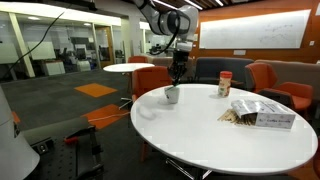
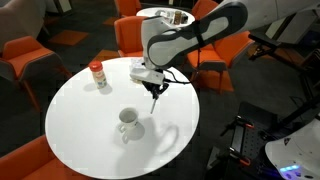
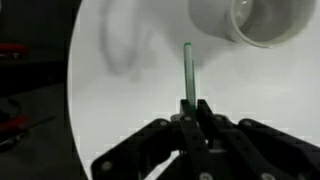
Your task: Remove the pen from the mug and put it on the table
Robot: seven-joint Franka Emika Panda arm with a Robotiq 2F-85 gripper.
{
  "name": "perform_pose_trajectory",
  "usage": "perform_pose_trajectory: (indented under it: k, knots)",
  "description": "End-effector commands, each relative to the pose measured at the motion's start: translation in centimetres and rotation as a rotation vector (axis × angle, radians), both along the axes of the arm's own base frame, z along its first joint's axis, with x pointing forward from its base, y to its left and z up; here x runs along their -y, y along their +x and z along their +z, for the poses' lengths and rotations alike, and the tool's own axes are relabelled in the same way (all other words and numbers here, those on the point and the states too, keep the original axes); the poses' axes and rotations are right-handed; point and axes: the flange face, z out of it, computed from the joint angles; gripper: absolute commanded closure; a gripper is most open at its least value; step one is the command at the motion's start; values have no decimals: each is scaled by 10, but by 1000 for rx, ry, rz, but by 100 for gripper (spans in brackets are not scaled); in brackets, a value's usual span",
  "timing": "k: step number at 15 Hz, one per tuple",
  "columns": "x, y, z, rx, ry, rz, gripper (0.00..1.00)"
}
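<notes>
Where my gripper (image 3: pixel 192 108) is clamped on the pen (image 3: pixel 188 70), the wrist view shows a thin, green, straight stick jutting out over the glossy white table (image 3: pixel 120 90). It is clear of the mug (image 3: pixel 250 20), a smooth, round, pale cup just beside its far end. In an exterior view the pen hangs upright under me, apart from the handled mug; whether its tip meets the top I cannot tell. A light jar (image 2: pixel 97 75) with an orange lid stands well apart from the mug — and just an exterior view catches the rectangular box (image 1: pixel 265 114).
</notes>
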Motion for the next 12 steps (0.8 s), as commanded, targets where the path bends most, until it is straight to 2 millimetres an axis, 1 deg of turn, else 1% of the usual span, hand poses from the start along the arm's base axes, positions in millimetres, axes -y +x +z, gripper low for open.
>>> perform_pose_trajectory:
  k: [1,2,3,6,9,12]
  knots:
    - [18,-44,-16,-27,84,-5,97]
    - [22,-55,-22,-32,79,-26,97]
    - [22,-66,-32,-38,104,-47,97]
    - [10,-92,-54,-15,157,-166,97]
    - [-9,-107,-73,6,206,-226,97]
    - [-29,-113,-86,38,247,-271,97]
